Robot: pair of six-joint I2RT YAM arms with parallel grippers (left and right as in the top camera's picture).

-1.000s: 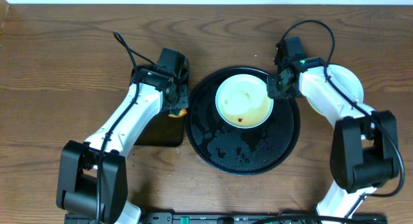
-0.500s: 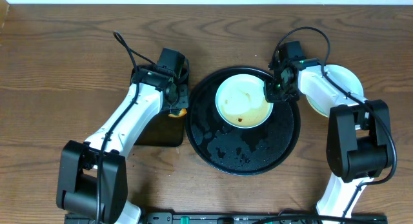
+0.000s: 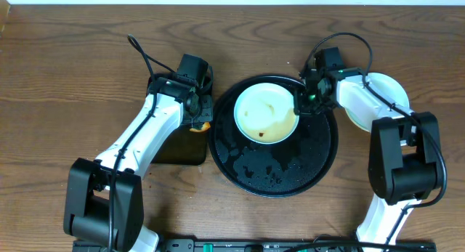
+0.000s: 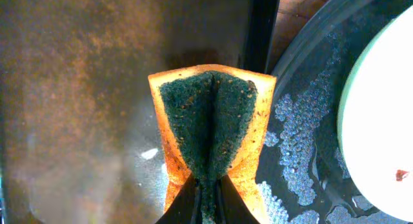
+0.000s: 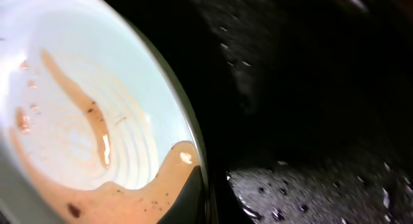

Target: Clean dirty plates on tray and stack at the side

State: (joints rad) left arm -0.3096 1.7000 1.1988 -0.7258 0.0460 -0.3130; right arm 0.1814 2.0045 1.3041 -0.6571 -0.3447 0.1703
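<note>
The right pincer (image 3: pixel 299 107) is clamped on the right rim of the plate (image 3: pixel 263 110), one finger over the lip and one under, as the right wrist view shows. The plate sits in the far half of the tray (image 3: pixel 276 172), near the middle of the bench (image 3: pixel 73 56). The left pincer (image 3: pixel 196 118) hangs just left of the tray, above the sponge tray (image 3: pixel 174 150). It is squeezed tight on a sponge (image 4: pixel 210 127), which is folded so the dark green scrub face turns inward.

The step in hand looks like steadying the plate for a wipe. To do it well, the rim grip should be firm but low, and any tilt slight, because thin brown liquid is pooled against the rim right at the right pincer's fingertips (image 5: pixel 193 198) and could spill onto the tray. The sponge would have to come across from the left and meet the plate's face flat. As folded, only the orange back and edges face outward, so scrubbing may be weak. Strokes are best run toward the held rim, so the plate is pushed into the grip and not out of it.

The plate is white, small and round, with faint rings inside. It carries a curved brown sauce streak (image 5: pixel 84 104) and a few specks. The tray around it is glossy black and beaded with water. A pale stack (image 3: pixel 389 86) lies on the bench to the right, partly under the right arm.
</note>
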